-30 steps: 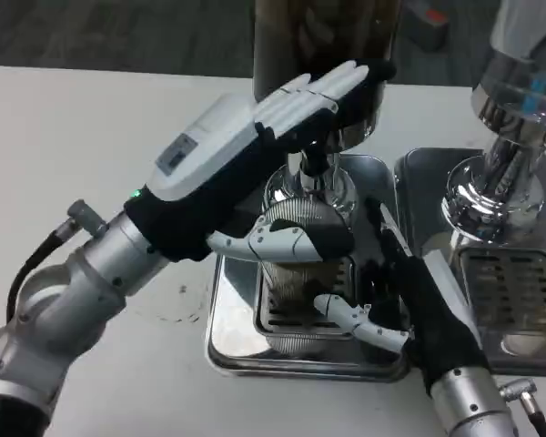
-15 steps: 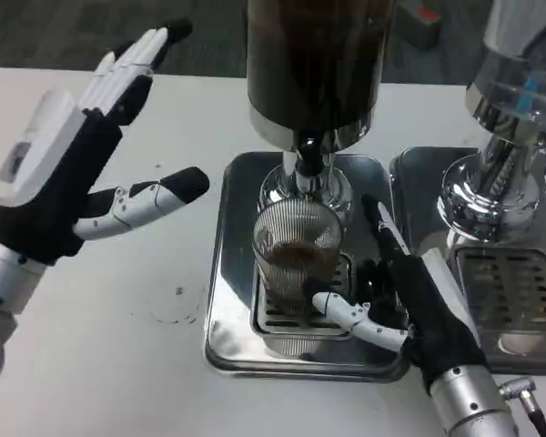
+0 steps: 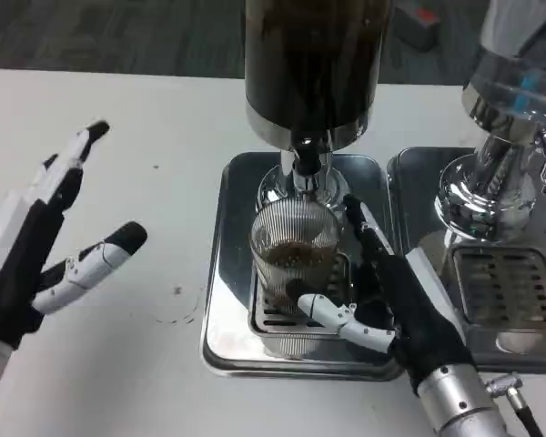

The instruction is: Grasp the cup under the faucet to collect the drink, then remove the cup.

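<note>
Right hand [image 3: 402,305]: reaches in from the table's near right edge; thumb lies across the near base of the cup, fingers extend along the cup's right side, touching or just beside the glass. Whether it truly grips the cup cannot be told.
Left hand [image 3: 38,241]: over the table's left side, well apart from the dispenser, fingers spread, holding nothing.
Ribbed glass cup [image 3: 294,241]: upright on the drip grate, directly under the faucet, with a little dark drink in its bottom.
Faucet [image 3: 307,164]: short spout below the dispenser body, just above the cup's rim.
Drink dispenser [image 3: 311,64]: tall dark cylinder at the tray's far edge.
Drip tray [image 3: 226,300]: shiny metal, rectangular, on the white table [image 3: 146,109]; the slotted grate [image 3: 273,314] sits in its middle.
Second dispenser [image 3: 510,118]: chrome, clear-topped, on its own tray along the table's right edge.
</note>
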Robot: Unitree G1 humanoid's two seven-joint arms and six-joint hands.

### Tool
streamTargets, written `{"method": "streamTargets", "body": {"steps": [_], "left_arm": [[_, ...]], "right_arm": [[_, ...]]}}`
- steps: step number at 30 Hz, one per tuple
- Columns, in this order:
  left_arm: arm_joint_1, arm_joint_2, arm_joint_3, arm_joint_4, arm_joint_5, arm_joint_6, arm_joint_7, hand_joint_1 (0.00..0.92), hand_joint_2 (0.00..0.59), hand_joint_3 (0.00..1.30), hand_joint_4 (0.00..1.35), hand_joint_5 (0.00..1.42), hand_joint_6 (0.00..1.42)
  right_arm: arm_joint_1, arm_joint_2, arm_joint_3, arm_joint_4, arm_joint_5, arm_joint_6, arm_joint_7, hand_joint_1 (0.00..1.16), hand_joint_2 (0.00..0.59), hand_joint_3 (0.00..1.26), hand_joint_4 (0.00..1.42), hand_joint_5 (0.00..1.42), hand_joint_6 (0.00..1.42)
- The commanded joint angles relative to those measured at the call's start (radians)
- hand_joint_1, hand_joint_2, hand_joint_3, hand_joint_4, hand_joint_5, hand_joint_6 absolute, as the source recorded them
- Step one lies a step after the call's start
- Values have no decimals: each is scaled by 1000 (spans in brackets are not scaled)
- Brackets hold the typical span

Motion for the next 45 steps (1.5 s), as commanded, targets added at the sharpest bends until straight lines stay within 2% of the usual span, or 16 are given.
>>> {"method": "streamTargets", "body": {"steps": [1, 12, 20, 33, 38, 45], "left_arm": [[18, 0, -24, 45, -17, 17, -8, 0, 130, 56, 0, 50, 0], [26, -1, -62, 116, -40, 21, -18, 0, 133, 66, 0, 68, 0], [25, 2, -62, 119, -47, 26, -17, 0, 138, 73, 0, 74, 0], [27, 4, -54, 122, -60, 35, -18, 0, 139, 96, 0, 85, 0], [25, 6, -52, 123, -63, 36, -20, 0, 141, 99, 0, 86, 0], [23, 2, -62, 131, -72, 37, -29, 0, 144, 116, 0, 86, 0]], "right_arm": [[-29, 11, 11, 27, 10, -31, 2, 728, 185, 0, 0, 0, 4], [-78, 49, 6, 143, 18, -71, -24, 760, 182, 0, 0, 0, 2], [-105, 65, 9, 204, 23, -112, -31, 794, 177, 0, 0, 0, 50], [-129, 92, 2, 280, 59, -113, -20, 852, 189, 0, 0, 5, 143], [-132, 88, 9, 286, 56, -114, -17, 883, 191, 0, 31, 91, 224], [-128, 91, 9, 290, 56, -108, -22, 919, 205, 42, 206, 253, 365]]}}
